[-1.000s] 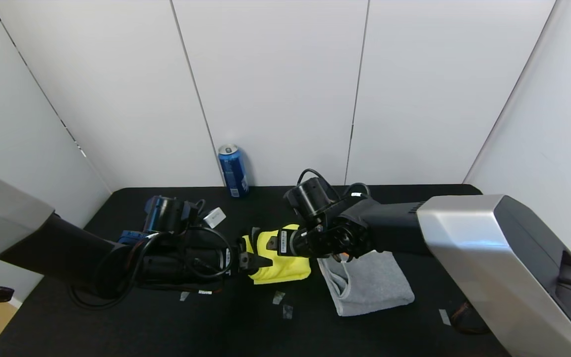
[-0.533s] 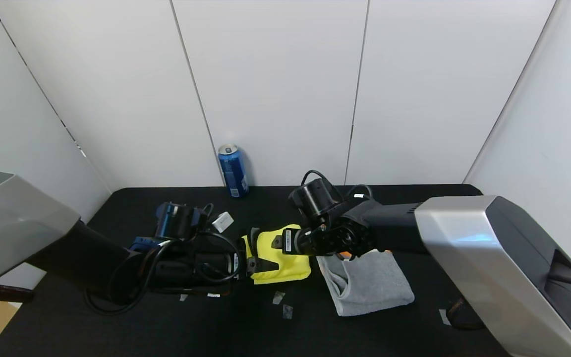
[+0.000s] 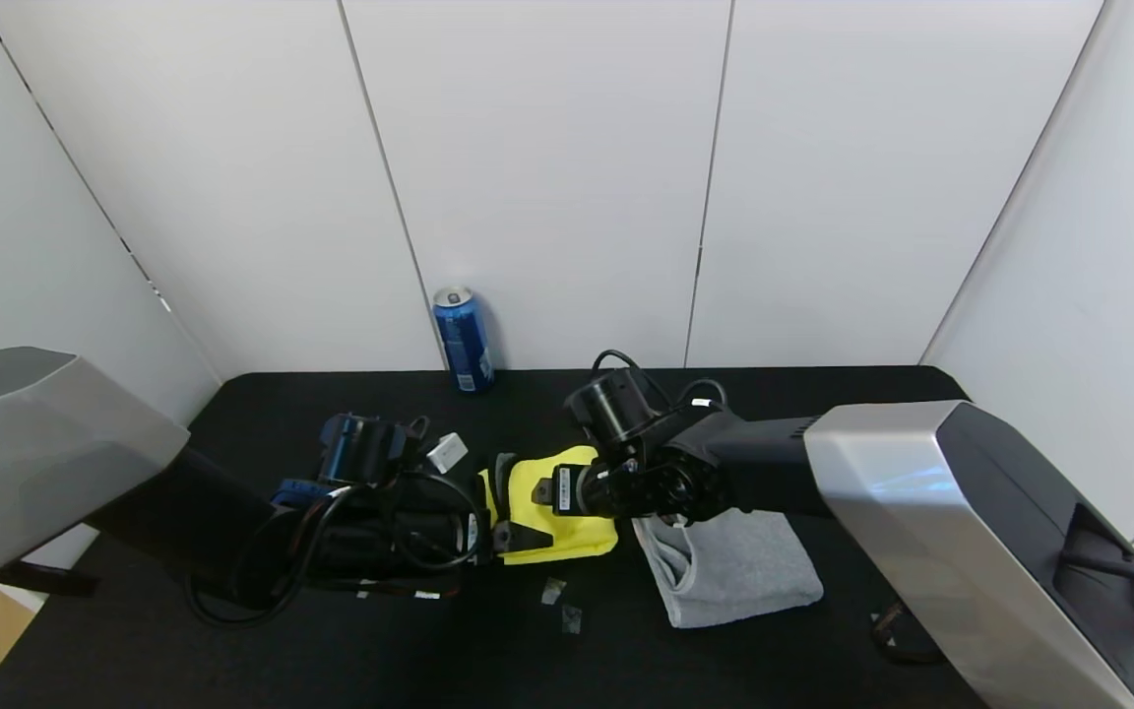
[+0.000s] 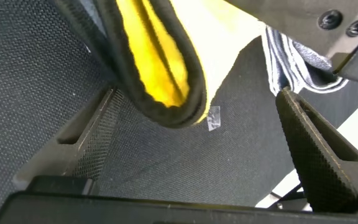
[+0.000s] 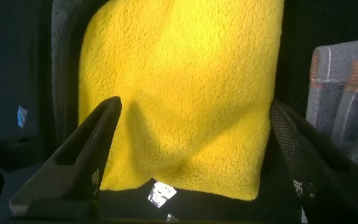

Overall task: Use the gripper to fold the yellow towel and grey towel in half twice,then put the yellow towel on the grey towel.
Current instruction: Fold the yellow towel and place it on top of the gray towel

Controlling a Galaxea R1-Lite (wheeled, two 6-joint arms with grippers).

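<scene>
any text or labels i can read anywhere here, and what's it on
Nothing here reads clearly.
Blue can at the back wall: a pale printed patch low on its side, too small to read.
Right gripper: white sticker with dark marks on its wrist, too small to read.
Left gripper: white stickers near its base and a white tag on the cable, unreadable.
Yellow towel and grey towel: no lettering visible.

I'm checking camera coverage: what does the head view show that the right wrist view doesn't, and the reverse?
Head view only: the blue can by the wall, the left gripper at the yellow towel, and the whole folded grey towel.
Right wrist view only: the grey towel's orange patches and the right gripper open over the yellow cloth.
Both: both towels.
</scene>
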